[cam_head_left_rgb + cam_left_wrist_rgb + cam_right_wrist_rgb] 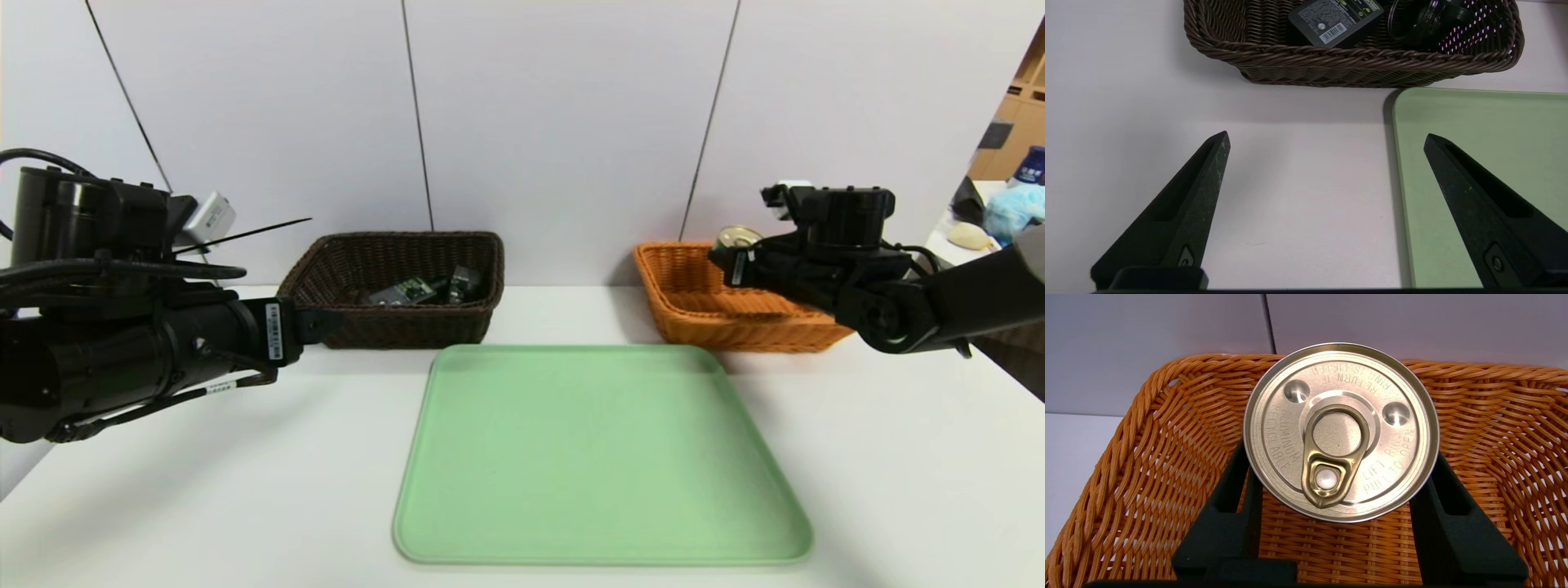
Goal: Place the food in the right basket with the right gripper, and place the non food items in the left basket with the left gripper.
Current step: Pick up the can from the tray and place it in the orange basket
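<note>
My right claw (1339, 473) grips the tin can (1341, 432) by its sides, holding it over the orange basket (702, 314), above the floor of that basket. My left claw (1327, 141) hangs spread and empty over the desk (1298, 196) before the dark brown basket (1355, 61), where the black box (1336, 18) and glass cup (1427, 18) lie.

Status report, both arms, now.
Right gripper shut on tin can, above orange basket. Left gripper open, idle near brown basket. Nothing in the way.
</note>
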Controlling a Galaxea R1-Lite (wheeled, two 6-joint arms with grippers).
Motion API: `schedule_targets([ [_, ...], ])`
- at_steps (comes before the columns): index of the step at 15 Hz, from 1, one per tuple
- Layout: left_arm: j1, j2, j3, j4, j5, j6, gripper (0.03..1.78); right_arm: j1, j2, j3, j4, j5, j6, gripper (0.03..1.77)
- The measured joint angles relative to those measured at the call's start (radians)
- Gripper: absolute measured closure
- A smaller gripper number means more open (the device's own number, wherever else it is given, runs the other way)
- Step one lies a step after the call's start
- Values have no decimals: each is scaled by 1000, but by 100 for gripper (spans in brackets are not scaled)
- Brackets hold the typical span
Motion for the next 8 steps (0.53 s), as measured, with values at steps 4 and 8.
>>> schedule_targets([
  [4,0,0,0,0,0,0,12,1,-9,6,3,0,-5,50],
  [8,0,0,4,0,-1,1,12,4,-26,10,6,0,-18,33],
])
